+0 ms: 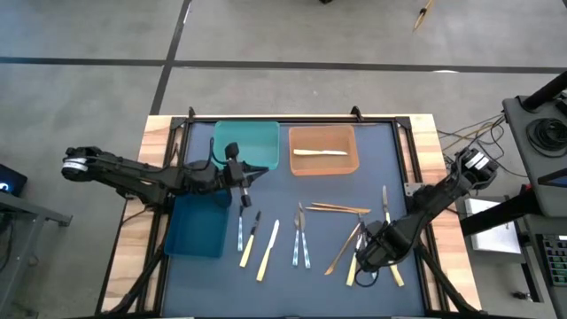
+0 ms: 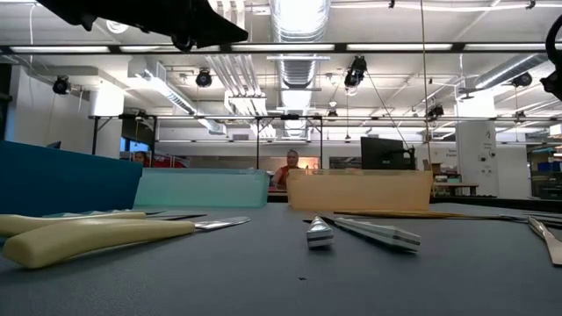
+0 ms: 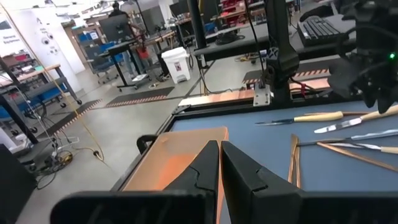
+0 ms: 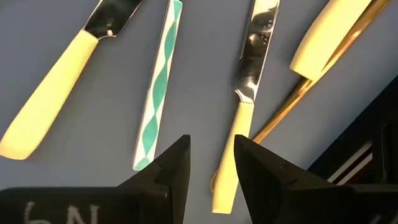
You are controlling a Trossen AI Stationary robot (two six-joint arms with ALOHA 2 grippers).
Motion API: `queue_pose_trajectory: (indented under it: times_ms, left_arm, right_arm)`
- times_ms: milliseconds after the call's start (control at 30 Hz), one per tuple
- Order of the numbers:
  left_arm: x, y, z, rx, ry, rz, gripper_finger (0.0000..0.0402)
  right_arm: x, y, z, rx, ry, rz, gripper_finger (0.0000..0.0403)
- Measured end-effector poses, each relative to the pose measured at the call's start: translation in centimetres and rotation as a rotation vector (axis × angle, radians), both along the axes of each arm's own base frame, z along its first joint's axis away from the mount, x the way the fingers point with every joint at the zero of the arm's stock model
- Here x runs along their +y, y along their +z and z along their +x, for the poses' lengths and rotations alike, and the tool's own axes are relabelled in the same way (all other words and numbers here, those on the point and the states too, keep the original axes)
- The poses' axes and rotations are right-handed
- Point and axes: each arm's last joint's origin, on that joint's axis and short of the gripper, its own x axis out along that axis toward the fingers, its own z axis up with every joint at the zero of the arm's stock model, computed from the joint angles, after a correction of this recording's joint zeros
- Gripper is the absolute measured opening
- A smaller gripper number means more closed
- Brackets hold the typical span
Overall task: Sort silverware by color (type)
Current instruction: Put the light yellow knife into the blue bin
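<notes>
The silverware lies scattered flat on the dark mat: pale yellow-handled knives [image 1: 268, 250], green-and-white striped pieces [image 1: 301, 239], and orange-tan pieces [image 1: 341, 208]. One pale yellow knife [image 1: 319, 152] lies in the orange bin. My right gripper [image 1: 365, 257] hangs open over the right-hand cluster. In the right wrist view its fingers [image 4: 211, 155] stand on either side of the handle end of a yellow-handled knife [image 4: 241, 118], with a striped handle [image 4: 158, 93] beside it. I see no touch. My left gripper [image 1: 246, 175] is shut and empty [image 3: 219, 168], just near of the teal bin.
Three bins sit on the mat: teal [image 1: 246, 142] and orange [image 1: 344, 164] along the far edge, dark blue [image 1: 197, 226] at the left. Bare mat lies between the bins and the silverware. A person [image 2: 290, 165] shows far beyond the table.
</notes>
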Motion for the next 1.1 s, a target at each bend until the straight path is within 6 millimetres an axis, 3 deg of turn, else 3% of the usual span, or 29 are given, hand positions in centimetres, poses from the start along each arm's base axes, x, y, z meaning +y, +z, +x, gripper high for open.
queue_pose_trajectory:
  times_ms: [333, 833, 1100]
  left_arm:
    - [0.0, 0.3, 0.0, -0.031, 0.000, -0.002, 0.0000]
    - [0.0, 0.5, 0.0, -0.051, 0.000, -0.007, 0.0000]
    - [0.0, 0.5, 0.0, -0.054, 0.001, -0.007, 0.0000]
  right_arm:
    - [-0.8, -1.7, -1.3, 0.051, 0.053, -0.018, 0.0116]
    - [-0.4, -2.1, -1.1, -0.012, 0.071, 0.031, 0.0116]
    - [-0.8, -3.4, -2.0, 0.035, 0.070, -0.006, 0.0116]
